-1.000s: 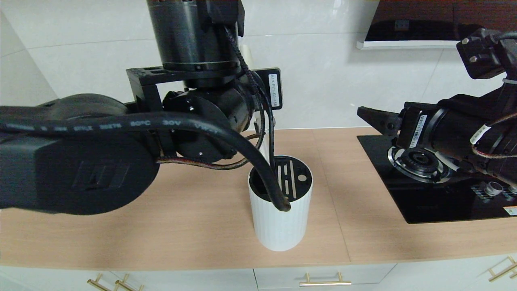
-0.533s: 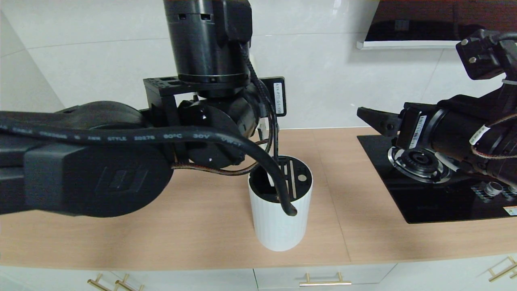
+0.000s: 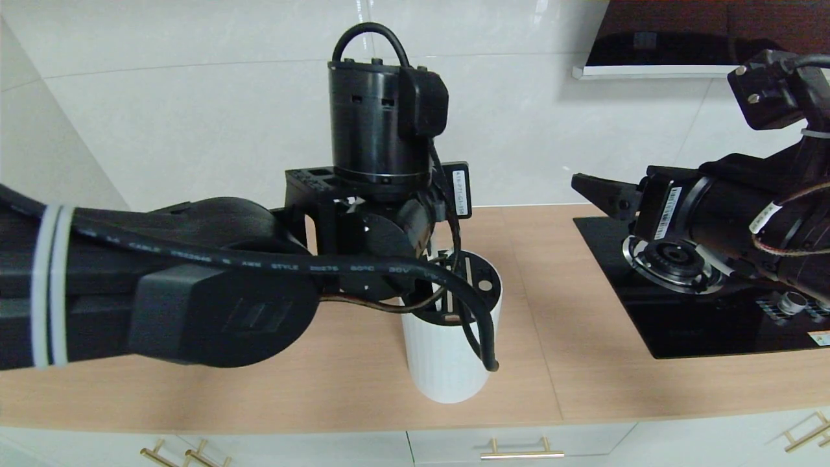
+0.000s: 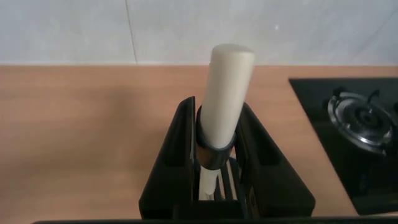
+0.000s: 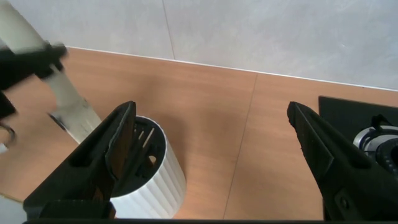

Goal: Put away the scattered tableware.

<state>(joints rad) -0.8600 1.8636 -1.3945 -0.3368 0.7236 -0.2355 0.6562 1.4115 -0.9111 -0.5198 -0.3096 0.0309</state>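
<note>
Held the knife [image 4: 225,93] in the left gripper [image 4: 219,158] — fingers closed on either side of the cream handle, just above its dark collar, handle end up and blade [image 5: 71,109] down. Hung directly over the utensil holder [image 3: 447,370], a white ribbed cylinder with a black slotted top [image 3: 476,275] immediately beneath the jaws. Reached that top, or nearly, with the blade tip; could not tell whether inside a slot, since hidden behind the gripper body. Judged as the insertion step of putting away: knife in hand and aligned, not yet released. Called next for a straight descent along the slot's line until seated, then for opening the fingers and lifting clear vertically — with any tilt likely to jam the blade or tip the holder. Set on the wooden counter [image 3: 259,395] below the tool. Found the right gripper [image 5: 210,112] farther off to the tool's right, jaws wide apart and empty, with the black hob [image 3: 681,331] beyond.
</note>
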